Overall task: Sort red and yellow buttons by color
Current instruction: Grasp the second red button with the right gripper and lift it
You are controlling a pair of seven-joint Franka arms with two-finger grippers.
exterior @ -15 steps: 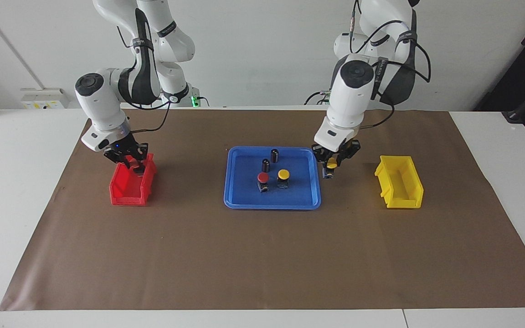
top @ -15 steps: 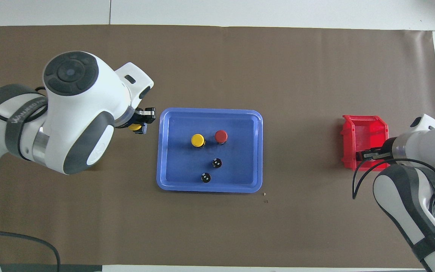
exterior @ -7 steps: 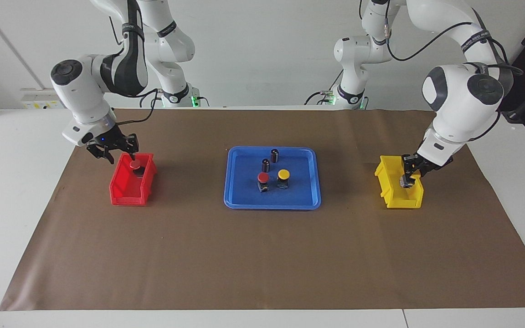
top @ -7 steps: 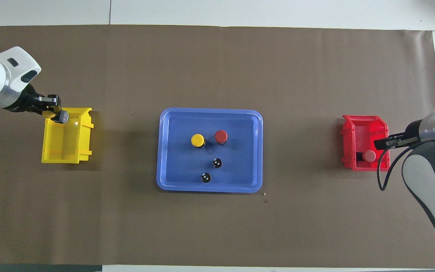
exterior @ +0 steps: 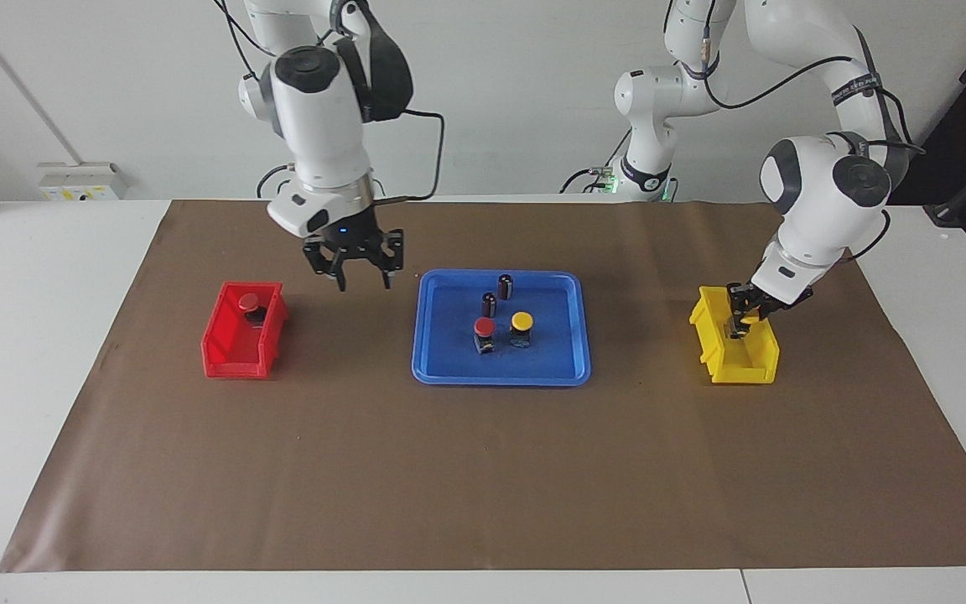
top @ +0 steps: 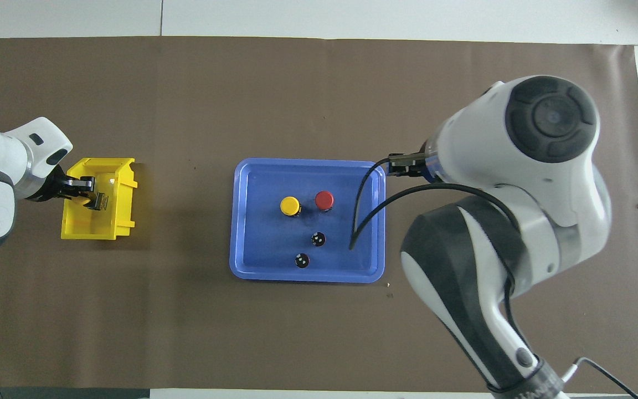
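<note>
On the blue tray (exterior: pixel 421 335) in the middle of the table, 2 buttons wait side by side: a red button (exterior: pixel 484 328) toward the right arm's end and a yellow button (exterior: pixel 521 321) toward the left arm's end. 2 small dark cylinders (exterior: pixel 496 294) stand in the same tray, nearer to the robots. Another red button (exterior: pixel 249 303) already lies in the red bin (exterior: pixel 228 356).

The right gripper (exterior: pixel 354 273) hangs in the air over the brown mat (exterior: pixel 483 470), between the red bin and the tray, with its fingers spread wide and nothing in them. The left gripper (exterior: pixel 741 315) is just above the yellow bin (exterior: pixel 705 327). Its fingers are closed on a yellow button.

I think the sorting is about half done. The next move for the right gripper should be to go over the tray, come down on the red button and avoid its yellow neighbour, which stands just beside.

I can read no writing on the buttons, the bins or the tray.
</note>
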